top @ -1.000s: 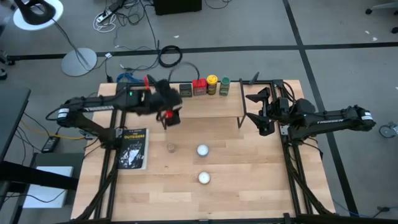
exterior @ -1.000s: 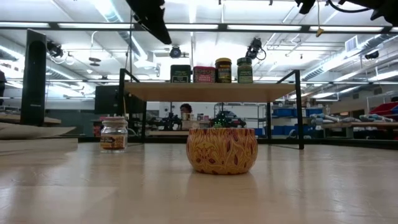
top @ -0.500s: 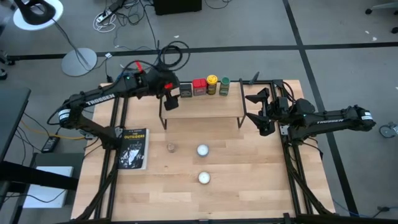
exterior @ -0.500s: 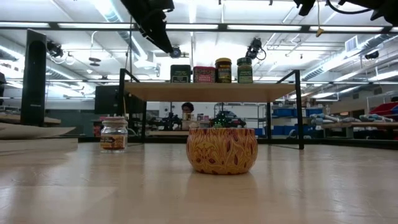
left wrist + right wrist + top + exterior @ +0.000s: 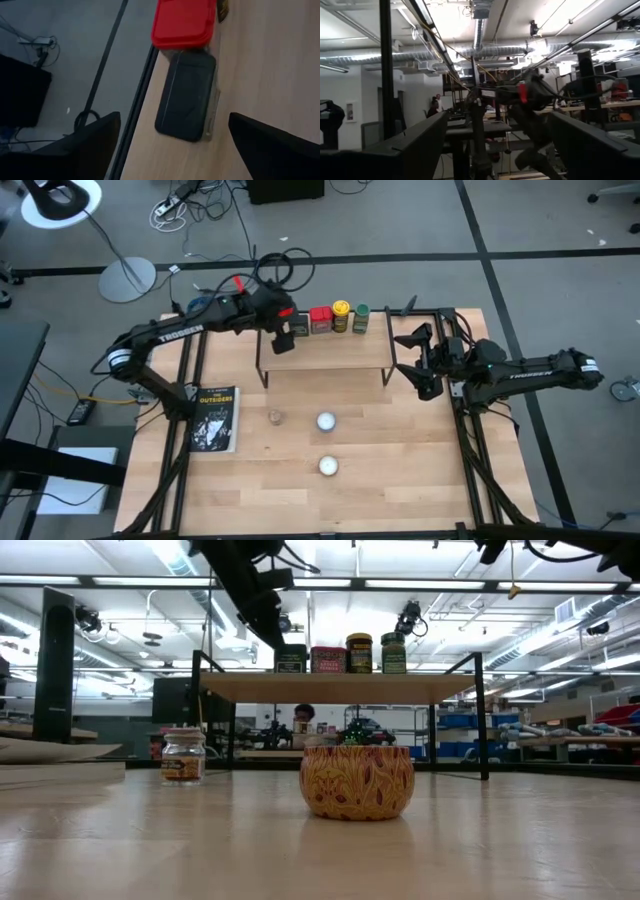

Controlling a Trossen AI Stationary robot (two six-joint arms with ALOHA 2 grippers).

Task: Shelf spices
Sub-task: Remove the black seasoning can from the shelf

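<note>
Left wrist view: left hand (image 5: 170,145) spread open, empty, above dark square container (image 5: 186,96); low view also shows the hand there

Shelf (image 5: 330,352) front half unobstructed

The tabletop (image 5: 350,440) is pale wood with a smooth, faintly shiny finish and visible plank seams. The shelf (image 5: 325,352) has a matt light-wood plank on thin black metal legs. On it, the dark square container has a smooth black plastic lid on a clear body, and the red box (image 5: 182,22) has a smooth, plastic-looking lid. A small jar (image 5: 183,755) on the tabletop is clear glass with a paper label. The round patterned tin (image 5: 357,781) is glossy. A book (image 5: 214,418) near the tabletop's left edge has a dark paper cover.
</note>
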